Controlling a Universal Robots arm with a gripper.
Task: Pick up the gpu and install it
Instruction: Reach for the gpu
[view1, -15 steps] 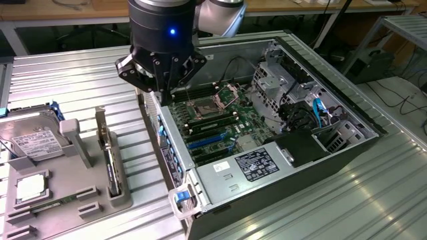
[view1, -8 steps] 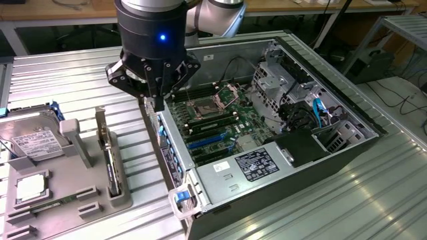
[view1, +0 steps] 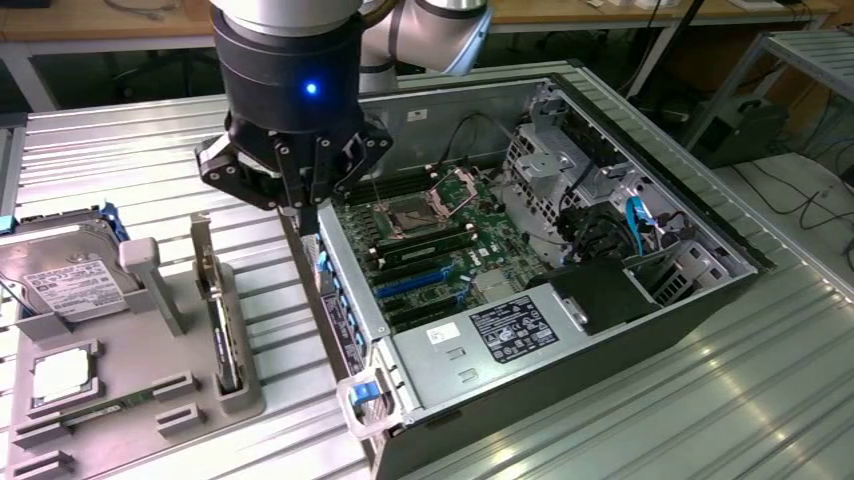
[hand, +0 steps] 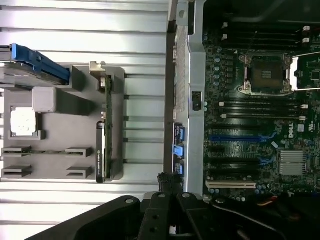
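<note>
Black metal gripper (view1: 304, 210) hangs pinched shut, empty, by the open grey computer case (view1: 441, 385). Thin flat black gpu (view1: 220, 320) stands edge-up in the grey holder tray (view1: 134, 370). It looks light, stiff and fragile, so I'd pinch its top edge.

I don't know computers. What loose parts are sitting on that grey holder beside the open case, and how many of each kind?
hard drive: 1
gpu: 1
processor chip: 1
memory stick: 1
Total: 4
</note>
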